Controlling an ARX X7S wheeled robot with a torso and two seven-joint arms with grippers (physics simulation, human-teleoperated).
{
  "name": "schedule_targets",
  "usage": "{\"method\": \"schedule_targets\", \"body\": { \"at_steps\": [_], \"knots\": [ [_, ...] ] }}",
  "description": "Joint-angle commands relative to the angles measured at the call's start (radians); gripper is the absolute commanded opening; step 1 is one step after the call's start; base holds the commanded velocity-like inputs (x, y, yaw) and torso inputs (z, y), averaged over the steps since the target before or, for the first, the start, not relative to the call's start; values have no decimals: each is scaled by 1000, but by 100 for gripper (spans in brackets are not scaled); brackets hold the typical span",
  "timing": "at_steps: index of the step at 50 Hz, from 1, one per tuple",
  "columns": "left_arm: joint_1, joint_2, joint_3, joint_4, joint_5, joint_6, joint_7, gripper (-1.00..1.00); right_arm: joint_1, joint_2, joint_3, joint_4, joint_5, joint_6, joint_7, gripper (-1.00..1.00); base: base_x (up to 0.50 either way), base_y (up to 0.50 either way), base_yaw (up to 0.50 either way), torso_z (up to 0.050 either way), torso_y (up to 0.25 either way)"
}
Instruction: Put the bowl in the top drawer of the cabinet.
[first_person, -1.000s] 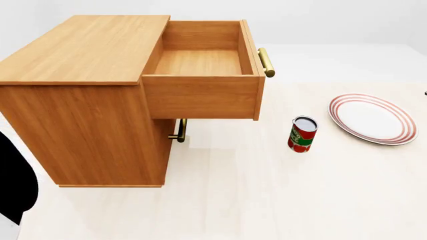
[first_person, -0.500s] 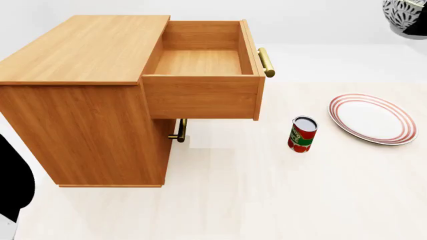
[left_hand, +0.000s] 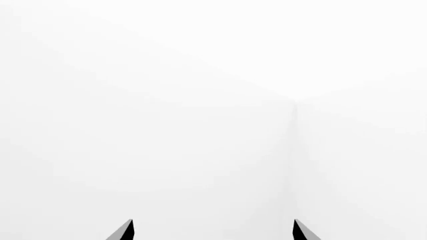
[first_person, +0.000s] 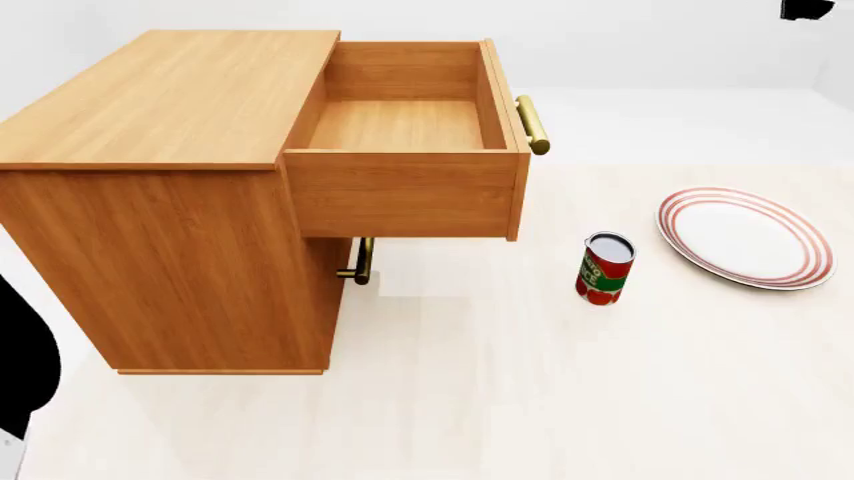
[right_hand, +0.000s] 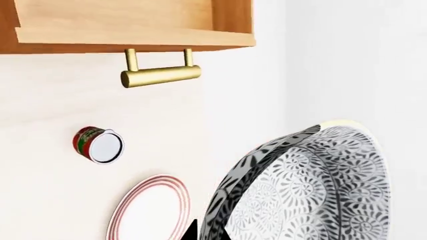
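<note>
Right hand (right_hand: 200, 232) pinches the bowl (right_hand: 313, 190) at its rim, high over the tabletop (first_person: 561, 380); ceramic, prob. heavy, slick, breakable. Left hand (left_hand: 212, 231) spread, w/ nothing between.

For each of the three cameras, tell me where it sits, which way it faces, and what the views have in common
Head view: on the robot's head, looking down at the cabinet, open top drawer, can and plate; dark arm parts at two edges.
Left wrist view: near the left gripper, facing blank white; only fingertips show.
Right wrist view: near the right gripper, facing the bowl close up.
Shared: head and right wrist views both show drawer handle, can, plate.
</note>
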Motion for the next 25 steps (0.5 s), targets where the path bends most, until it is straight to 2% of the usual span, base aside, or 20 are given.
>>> {"method": "schedule_targets", "body": {
  "at_steps": [1,9,25],
  "knots": [
    [-16,-14,-11,10,-28,-14,-22,100,-24,-96,166,67,-92,-145,-24,-100,0,0,0,0,0],
    [-13,-18,-6,20,-22,-1,-15,100,-38,-145,260,67,-122,-212,-37,-100,0,0,0,0,1],
    [-48,-69,-56,51,-112,-53,-89,100,-59,-236,399,68,-132,-336,-48,-100,0,0,0,0,0]
  ]
}}
